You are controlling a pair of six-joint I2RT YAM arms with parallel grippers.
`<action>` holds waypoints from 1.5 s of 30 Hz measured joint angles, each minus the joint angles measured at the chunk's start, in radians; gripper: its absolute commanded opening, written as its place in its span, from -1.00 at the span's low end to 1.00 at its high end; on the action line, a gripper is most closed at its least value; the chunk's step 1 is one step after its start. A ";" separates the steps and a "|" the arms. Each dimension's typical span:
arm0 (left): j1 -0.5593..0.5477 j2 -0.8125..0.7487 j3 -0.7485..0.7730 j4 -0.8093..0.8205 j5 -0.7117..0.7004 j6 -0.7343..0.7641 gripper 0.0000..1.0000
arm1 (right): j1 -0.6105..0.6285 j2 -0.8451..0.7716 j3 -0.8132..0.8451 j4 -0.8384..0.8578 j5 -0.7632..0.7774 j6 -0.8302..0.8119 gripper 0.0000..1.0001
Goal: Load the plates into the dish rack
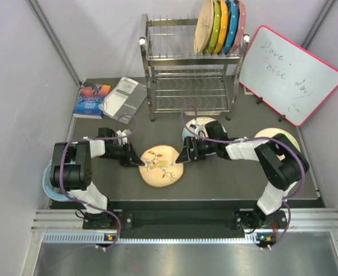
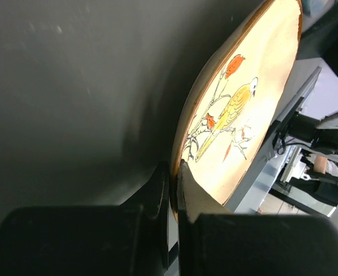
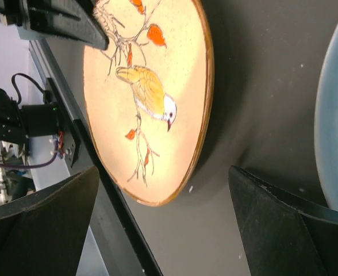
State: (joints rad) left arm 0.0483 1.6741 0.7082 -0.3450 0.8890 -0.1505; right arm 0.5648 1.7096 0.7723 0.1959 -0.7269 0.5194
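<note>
Item: bird-painted plate (image 1: 160,165), lying flat at mid-bench (image 1: 226,178), well short of the dish rack (image 1: 186,86) at the back. My left claw (image 2: 173,175) is pinched shut on its near rim, a finger on each face. My right claw (image 1: 186,154) gapes wide, empty, just beside the opposite rim. Handling, as I judge: lift slowly, tip upright, steady the far edge with the right. Rack contents, top tier, right end: cream plate (image 1: 203,26), then plain coloured plates (image 1: 222,26), all upright; the slots to their left are free.
</note>
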 measured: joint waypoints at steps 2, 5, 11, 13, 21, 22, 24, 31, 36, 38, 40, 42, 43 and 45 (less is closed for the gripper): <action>-0.003 -0.010 -0.029 0.026 0.012 -0.011 -1.00 | 0.014 0.036 0.006 0.028 -0.003 0.025 0.82; -0.003 -0.032 -0.057 0.053 0.011 -0.031 -1.00 | 0.039 0.096 0.058 0.055 -0.023 0.063 0.78; 0.005 -0.064 -0.092 0.070 0.000 -0.052 -1.00 | 0.066 0.183 0.130 0.089 -0.072 0.116 0.67; 0.006 -0.069 -0.093 0.070 -0.006 -0.054 -1.00 | 0.066 0.192 0.134 0.094 -0.081 0.122 0.63; 0.009 -0.059 -0.075 0.066 -0.015 -0.045 -1.00 | 0.066 0.216 0.174 0.031 -0.124 0.072 0.55; 0.009 -0.050 -0.065 0.065 -0.013 -0.039 -1.00 | 0.065 0.219 0.179 0.022 -0.131 0.061 0.54; 0.009 -0.031 -0.047 0.068 -0.001 -0.028 -1.00 | 0.065 0.224 0.179 0.026 -0.140 0.057 0.52; 0.005 -0.025 -0.047 0.202 0.068 -0.070 -1.00 | 0.069 0.257 0.191 0.061 -0.185 0.098 0.46; -0.029 -0.044 -0.073 0.305 0.118 -0.121 -1.00 | 0.108 0.288 0.148 0.183 -0.242 0.224 0.34; -0.029 -0.053 -0.085 0.319 0.119 -0.135 -1.00 | 0.108 0.290 0.134 0.210 -0.242 0.257 0.22; -0.029 -0.067 -0.090 0.319 0.117 -0.137 -1.00 | 0.110 0.294 0.129 0.225 -0.236 0.278 0.19; -0.029 -0.087 -0.092 0.319 0.116 -0.134 -1.00 | 0.111 0.295 0.125 0.225 -0.226 0.285 0.19; -0.029 -0.096 -0.092 0.316 0.114 -0.129 -1.00 | 0.112 0.295 0.125 0.224 -0.223 0.285 0.16; -0.030 -0.106 -0.092 0.304 0.108 -0.112 -1.00 | 0.112 0.288 0.121 0.220 -0.212 0.281 0.06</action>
State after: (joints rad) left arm 0.0181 1.5677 0.6167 -0.0406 0.9974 -0.2623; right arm 0.6765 1.9972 0.8928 0.4164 -0.9386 0.8001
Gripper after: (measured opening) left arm 0.047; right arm 0.589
